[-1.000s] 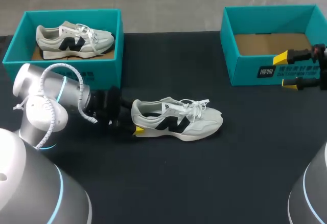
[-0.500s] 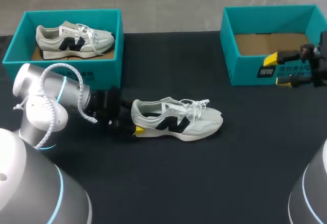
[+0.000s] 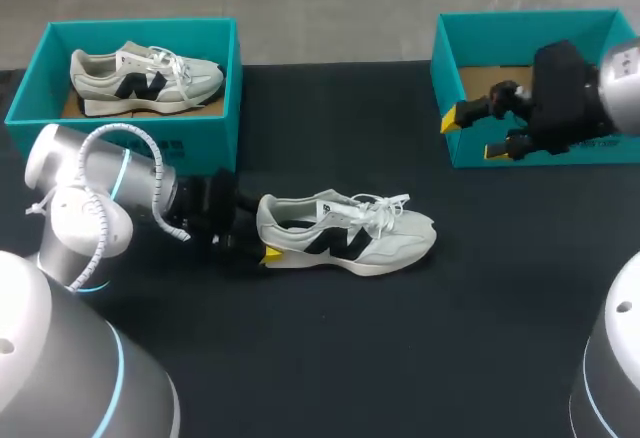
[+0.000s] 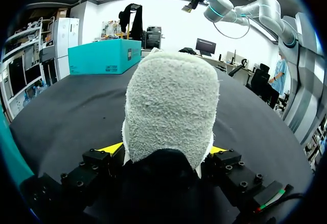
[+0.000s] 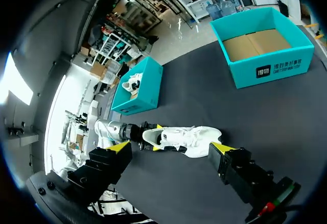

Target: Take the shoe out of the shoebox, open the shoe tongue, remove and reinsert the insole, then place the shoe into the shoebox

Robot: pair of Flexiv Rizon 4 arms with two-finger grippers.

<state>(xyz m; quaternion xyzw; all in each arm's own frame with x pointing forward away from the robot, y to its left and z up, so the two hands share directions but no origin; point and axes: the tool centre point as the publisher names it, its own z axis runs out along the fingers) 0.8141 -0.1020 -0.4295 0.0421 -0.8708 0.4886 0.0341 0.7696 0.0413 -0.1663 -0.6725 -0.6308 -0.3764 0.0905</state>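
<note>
Head view, your reference: the shoe (image 3: 345, 233) stands on its sole on the dark tabletop (image 3: 350, 358), out of both boxes, heel to the left and toe to the right, nearer to you than either box and closer to the left one. Your left arm (image 3: 100, 198) comes in low from the left, and its jaws sit at the heel. In the left wrist view the grey heel (image 4: 171, 111) fills the gap, with a yellow tip (image 4: 110, 149) against it on each side, so log the left jaws as clamped on the shoe. Whether the tongue is open or the insole is seated cannot be told from any view. The right shoebox (image 3: 520, 38) sits far right, with only its bare cardboard floor showing. Your right arm (image 3: 570, 93) hangs over that box's near left corner with its jaws apart and nothing between the yellow fingertips (image 3: 452, 118). The right wrist view looks down past those spread fingertips (image 5: 220, 147) onto the shoe (image 5: 184, 138) and both boxes. The left shoebox (image 3: 130, 28) is far left and holds a second shoe (image 3: 145, 76) lying toe to the right.
</note>
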